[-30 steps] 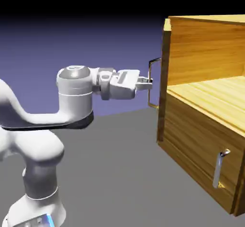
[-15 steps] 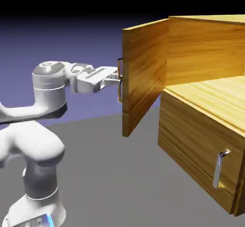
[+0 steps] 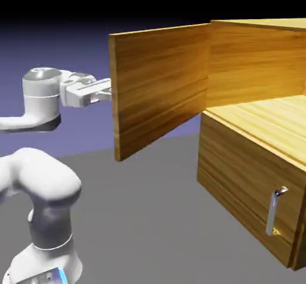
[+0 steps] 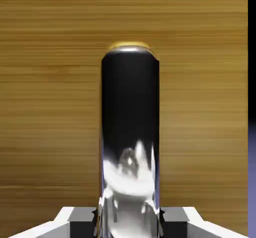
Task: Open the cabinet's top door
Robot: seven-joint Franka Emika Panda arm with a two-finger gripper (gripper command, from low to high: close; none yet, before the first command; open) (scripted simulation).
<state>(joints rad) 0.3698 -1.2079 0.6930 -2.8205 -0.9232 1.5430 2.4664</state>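
Observation:
The golden-brown wood cabinet [image 3: 257,67] stands at the exterior view's right. Its top door [image 3: 161,85] is swung far out to the left, showing its inner face, and the upper compartment is open. My gripper [image 3: 109,89] reaches to the door's free edge from the left, and its fingertips are hidden behind the panel there. In the hand view the door's silver bar handle [image 4: 130,132] stands upright and large between my two grey finger tips [image 4: 82,218], which are shut on it. Behind the handle the door's wood [image 4: 50,106] fills the view.
The lower panel [image 3: 239,181] is closed, with its short silver handle [image 3: 274,211] near its right edge. The grey table [image 3: 149,217] stretches in front of the cabinet. My white arm [image 3: 42,187] rises at the lower left.
The top door has swung from partly open to wide open toward the left. My gripper has moved left with the handle held in it.

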